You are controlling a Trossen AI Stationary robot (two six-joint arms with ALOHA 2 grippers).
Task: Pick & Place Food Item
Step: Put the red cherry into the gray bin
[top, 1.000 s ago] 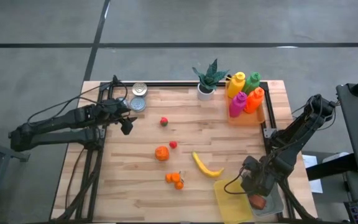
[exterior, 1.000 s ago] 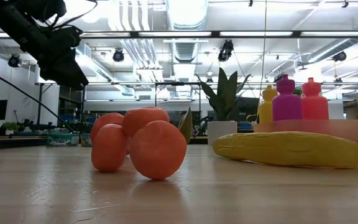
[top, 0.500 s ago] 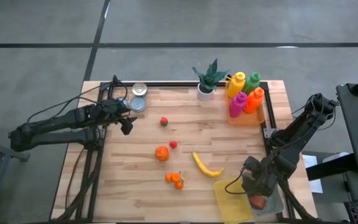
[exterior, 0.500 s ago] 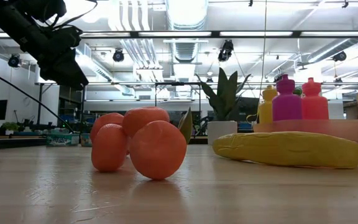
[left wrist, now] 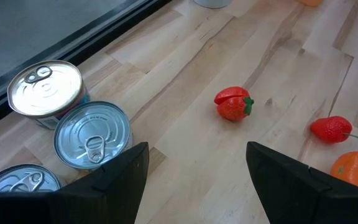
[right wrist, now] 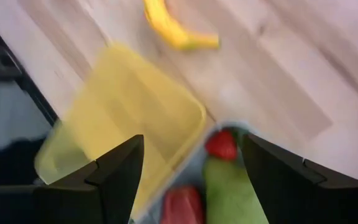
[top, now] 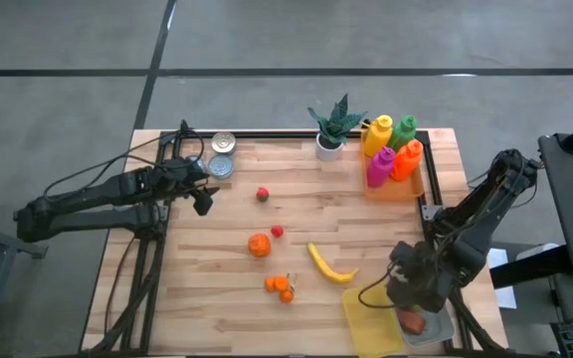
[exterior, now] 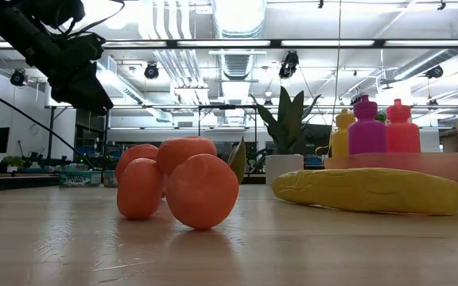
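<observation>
Because our right gripper (top: 413,298) hangs just above the clear bin (top: 436,328) at the table's near right corner with its fingers (right wrist: 120,171) spread and nothing between them, we judge that it has let its piece go into the bin. Beneath it, in the right wrist view, lie a small red strawberry (right wrist: 221,145), a green piece (right wrist: 229,190) and another red piece (right wrist: 182,204), collected together as food already delivered. Touching the bin stands the yellow container (top: 371,316), empty as far as we can see. A banana (top: 330,265) lies just beyond it on the wood, with an orange (top: 258,245), a cluster of small oranges (top: 282,287) and two more strawberries (left wrist: 233,104) farther out, waiting. Our left gripper (top: 203,195) waits open near the tin cans (top: 223,154).
</observation>
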